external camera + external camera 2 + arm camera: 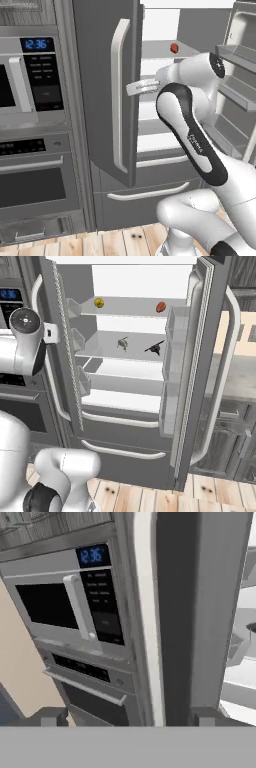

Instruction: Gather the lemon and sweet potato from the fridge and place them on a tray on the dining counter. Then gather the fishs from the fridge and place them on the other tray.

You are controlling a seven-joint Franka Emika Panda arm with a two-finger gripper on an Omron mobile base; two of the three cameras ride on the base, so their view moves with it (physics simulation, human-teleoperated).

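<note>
Fridge (pixel 135 406) is my ref point. Both upper doors stand open; white shelved interior exposed in right base view. Two drawers below w/ curved handles, both shut.

Lemon (pixel 99 302) sits on top shelf, toward fridge's left side. Sweet potato (pixel 160 307) on same shelf, toward right side, well apart from lemon; also visible in left base view (pixel 174 48) past the left door's edge. One shelf down: two dark fish, one (pixel 122 344) left of centre, other (pixel 155 348) to its right, apart from each other. None of the four items touched.

Gripper (pixel 129 716): in hand view I see both finger tips spread wide, one either side of the left door's pale vertical handle (pixel 146 612). Handle runs between the fingers; I see no contact w/ it. Nothing held. In left base view the hand sits at that door's handle (pixel 119 95), at roughly mid height.

Left of fridge: built-in microwave (pixel 27 75) w/ lit blue clock, oven (pixel 35 175) beneath it. Wood plank floor (pixel 150 496) in front of fridge.
</note>
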